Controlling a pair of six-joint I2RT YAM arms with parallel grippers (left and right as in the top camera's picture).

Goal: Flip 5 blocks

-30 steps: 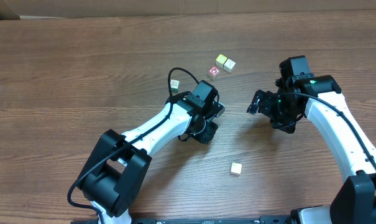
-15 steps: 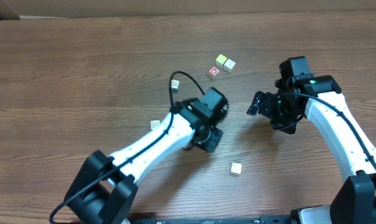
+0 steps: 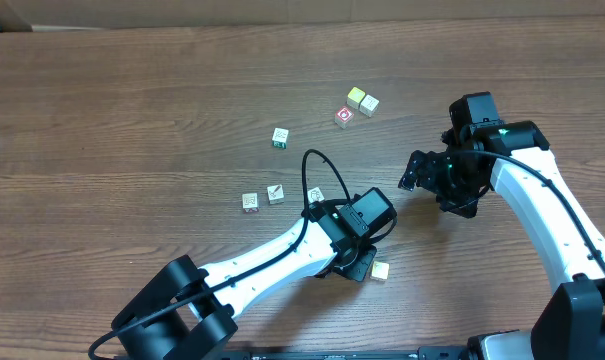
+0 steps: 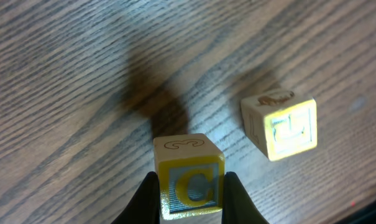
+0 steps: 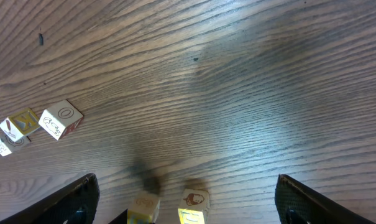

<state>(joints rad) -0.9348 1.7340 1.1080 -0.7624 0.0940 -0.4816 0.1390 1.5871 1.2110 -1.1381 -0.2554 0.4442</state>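
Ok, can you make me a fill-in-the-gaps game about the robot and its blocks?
The left gripper is shut on a block showing the letter ____.
The right gripper is wide ____ and holds nothing.
A second block lies on the ____ table.
Missing words: C, open, wooden.

Overhead view showed eight cubes on table (image 3: 102, 120).
Pale blocks (image 3: 249, 202) (image 3: 275, 193) (image 3: 316, 195) (image 3: 369, 104) (image 3: 380, 270): five.
Yellow-topped cube (image 3: 355, 96): one.
Red-framed cube (image 3: 343, 116): one.
Green-marked cube (image 3: 280, 137): one.
Left wrist view showed two cubes: C-lettered block (image 4: 189, 186), one; yellow-faced block (image 4: 281, 126), one.
Robot arms numbered two: left arm (image 3: 272, 255), right arm (image 3: 542, 200).
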